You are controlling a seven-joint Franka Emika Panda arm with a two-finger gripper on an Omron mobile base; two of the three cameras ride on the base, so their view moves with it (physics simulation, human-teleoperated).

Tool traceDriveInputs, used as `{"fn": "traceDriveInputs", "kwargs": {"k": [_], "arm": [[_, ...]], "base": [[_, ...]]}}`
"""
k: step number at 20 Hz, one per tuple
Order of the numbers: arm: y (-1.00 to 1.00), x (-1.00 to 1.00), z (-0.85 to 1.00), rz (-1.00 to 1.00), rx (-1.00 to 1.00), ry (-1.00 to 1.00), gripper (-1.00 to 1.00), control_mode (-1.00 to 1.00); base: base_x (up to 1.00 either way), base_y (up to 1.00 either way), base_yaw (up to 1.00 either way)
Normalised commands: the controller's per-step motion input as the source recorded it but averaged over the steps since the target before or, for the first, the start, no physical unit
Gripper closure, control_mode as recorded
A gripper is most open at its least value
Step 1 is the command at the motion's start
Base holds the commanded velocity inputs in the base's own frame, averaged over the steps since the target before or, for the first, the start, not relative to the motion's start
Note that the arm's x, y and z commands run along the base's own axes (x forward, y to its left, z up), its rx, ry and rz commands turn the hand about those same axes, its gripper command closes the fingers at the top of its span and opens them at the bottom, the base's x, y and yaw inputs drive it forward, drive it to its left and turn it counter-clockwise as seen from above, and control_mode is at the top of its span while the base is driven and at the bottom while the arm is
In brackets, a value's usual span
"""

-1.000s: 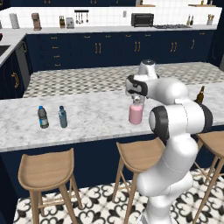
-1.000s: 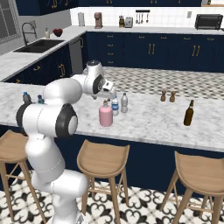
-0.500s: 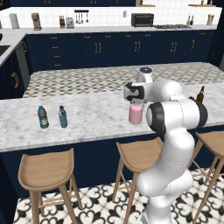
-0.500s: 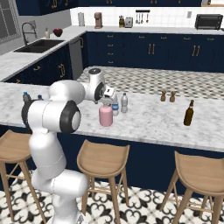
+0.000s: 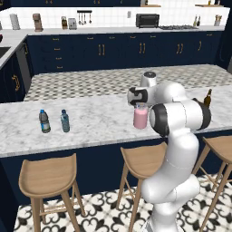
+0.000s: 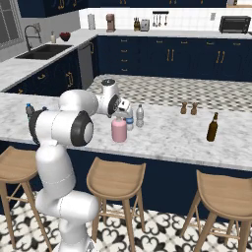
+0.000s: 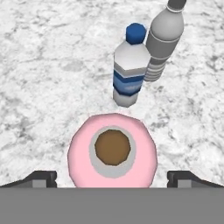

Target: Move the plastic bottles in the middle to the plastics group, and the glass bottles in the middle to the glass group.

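The pink glass bottle (image 7: 112,151) stands upright on the marble island counter (image 5: 99,122), seen from straight above in the hand view. My gripper (image 7: 112,177) hangs open just over it, one fingertip (image 7: 41,177) out on each side of the bottle and clear of it. Beyond it stand the blue-label water bottle (image 7: 130,70) and the plain greyish one (image 7: 162,39). From the bases, the gripper (image 5: 138,102) (image 6: 119,114) sits above the pink bottle (image 5: 140,117) (image 6: 118,129). The dark blue-capped bottle (image 5: 44,121) and the teal one (image 5: 65,121) stand far left. The slim brown bottle (image 6: 212,127) stands far right.
Two tiny brown shakers (image 6: 183,108) stand toward the back of the island, right of the water bottles (image 6: 140,115). Wooden stools (image 5: 47,179) line the near side below the counter edge. Bare marble lies between the pink bottle and each end group.
The hand has come down a little and closer over the pink bottle, and the arm's elbow has swung. The bottles have stayed where they were.
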Motion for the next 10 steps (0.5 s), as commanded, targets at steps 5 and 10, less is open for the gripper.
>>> {"fn": "traceDriveInputs", "kwargs": {"k": [5,10], "arm": [[-0.02,0.02,-0.21,0.00,0.00,0.00,-1.00,-1.00],[0.00,0.13,-0.04,0.00,0.00,-0.01,-1.00,-1.00]], "base": [[0.00,0.00,0.00],[0.00,0.00,0.00]]}}
